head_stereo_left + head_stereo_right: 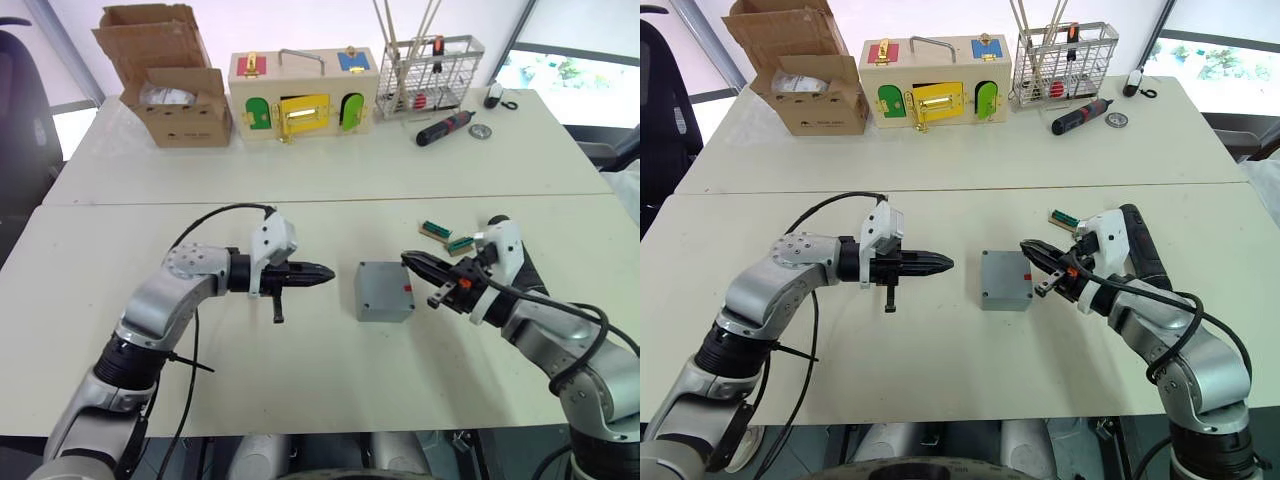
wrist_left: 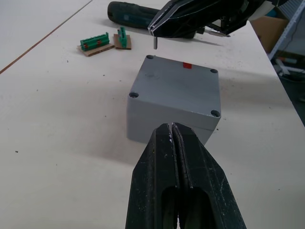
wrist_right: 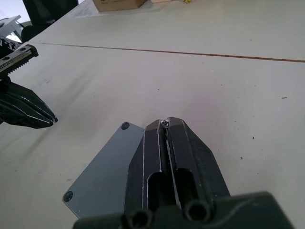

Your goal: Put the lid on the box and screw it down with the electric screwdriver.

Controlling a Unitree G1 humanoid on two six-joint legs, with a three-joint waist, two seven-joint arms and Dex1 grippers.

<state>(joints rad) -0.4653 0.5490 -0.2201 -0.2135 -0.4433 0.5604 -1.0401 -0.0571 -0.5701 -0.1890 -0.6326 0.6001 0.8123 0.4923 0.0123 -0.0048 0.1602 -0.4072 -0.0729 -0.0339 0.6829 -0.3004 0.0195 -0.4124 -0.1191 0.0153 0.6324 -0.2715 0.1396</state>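
The grey box stands in the middle of the near table, with a red mark on its right side. The lid lies flat on top of it, its corner holes showing. My left gripper hovers just left of the box, shut and holding nothing. My right gripper hangs over the box's far right corner, shut on a small screw that points down from its tip. The electric screwdriver lies on the table behind my right arm.
Two green terminal blocks lie beyond the box on the right. On the far table stand a cardboard box, a wooden latch box, a wire basket and a small black-and-red screwdriver.
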